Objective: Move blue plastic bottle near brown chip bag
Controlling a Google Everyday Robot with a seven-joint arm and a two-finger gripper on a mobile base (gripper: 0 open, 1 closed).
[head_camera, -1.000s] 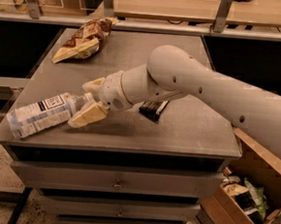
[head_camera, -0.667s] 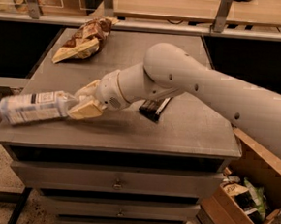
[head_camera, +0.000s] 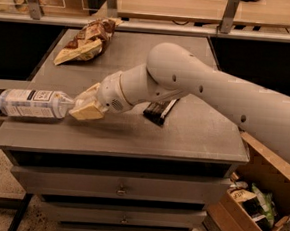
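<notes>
The blue plastic bottle (head_camera: 33,103) lies on the left edge of the grey cabinet top (head_camera: 183,135), its base jutting out past that edge. My gripper (head_camera: 81,107) is shut on the bottle's neck end, with cream fingers (head_camera: 87,112) around it. The brown chip bag (head_camera: 86,41) lies at the far left corner of the top, well behind the bottle. My white arm reaches in from the right.
A small flat black wrapper (head_camera: 159,111) lies mid-top, partly under my arm. A cardboard box (head_camera: 255,206) with packets stands on the floor at the lower right. Drawers front the cabinet below. A shelf rail runs along the back.
The bottle has been swung along the cabinet top from tilted to level, moving left with my gripper shut on it.
</notes>
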